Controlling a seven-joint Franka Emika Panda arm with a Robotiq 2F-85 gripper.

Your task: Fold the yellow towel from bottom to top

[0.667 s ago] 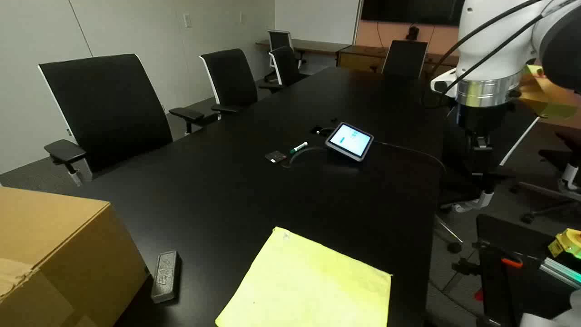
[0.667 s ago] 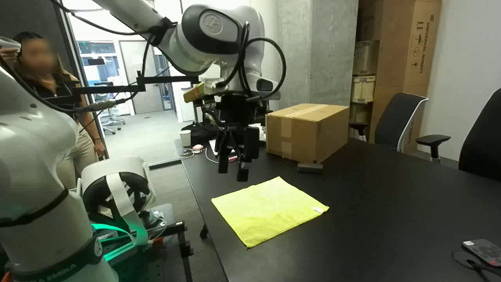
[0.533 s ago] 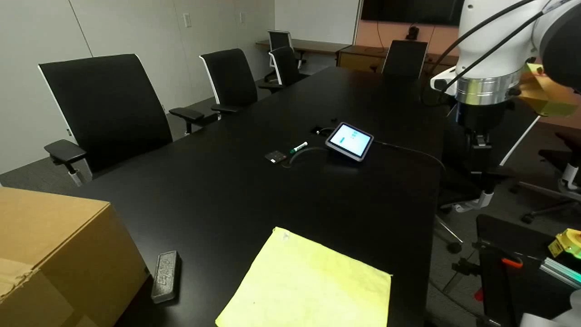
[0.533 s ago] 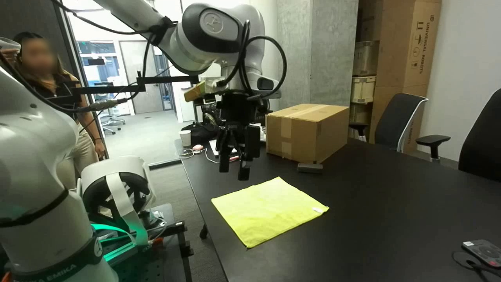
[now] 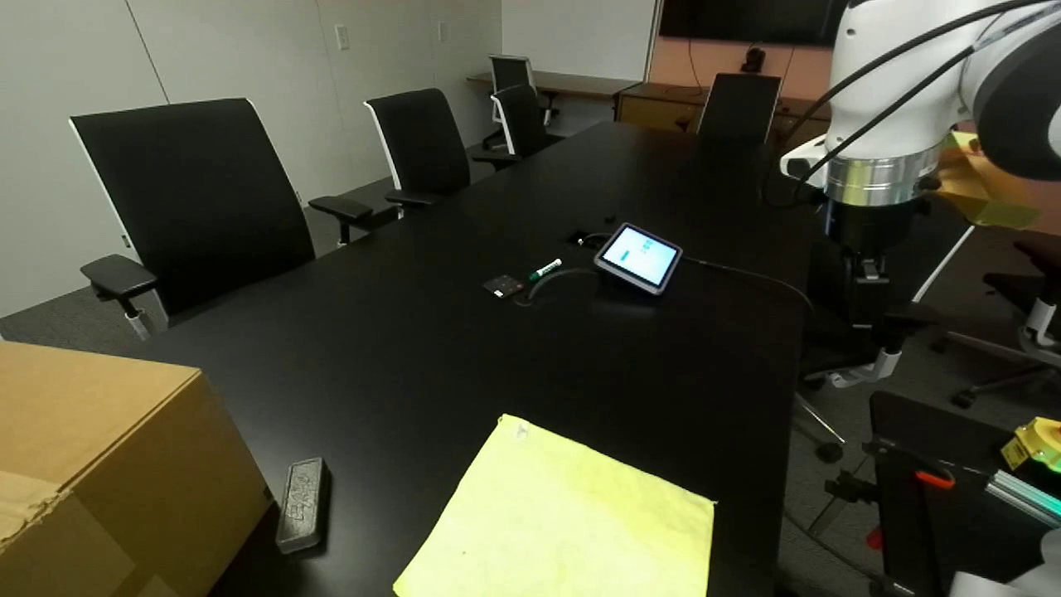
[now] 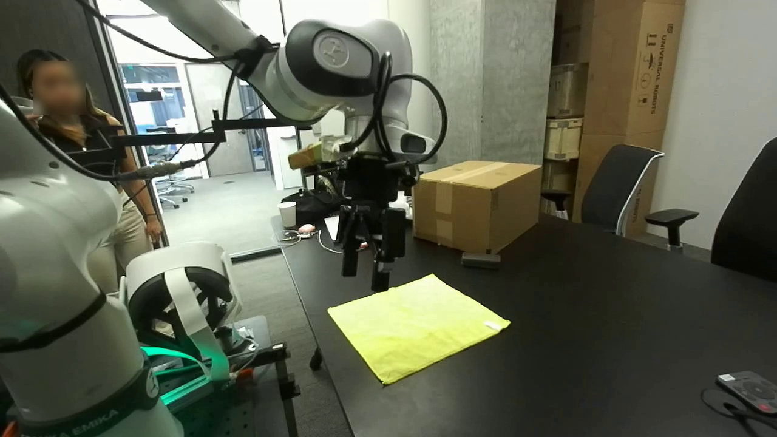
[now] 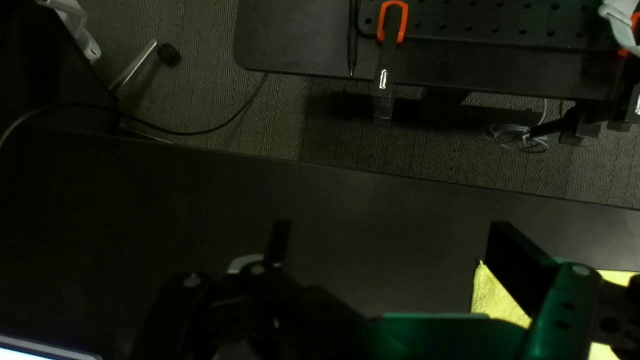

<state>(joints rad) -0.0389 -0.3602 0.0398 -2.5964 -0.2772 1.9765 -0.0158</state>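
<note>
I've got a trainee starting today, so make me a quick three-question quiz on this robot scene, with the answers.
1. True or false: the yellow towel lies spread flat on the black table.
2. Is the gripper open or shut?
3. Which of these is nearest the cardboard box? A) green marker B) tablet C) dark block

Key: 1. True; 2. Open; 3. C
</note>
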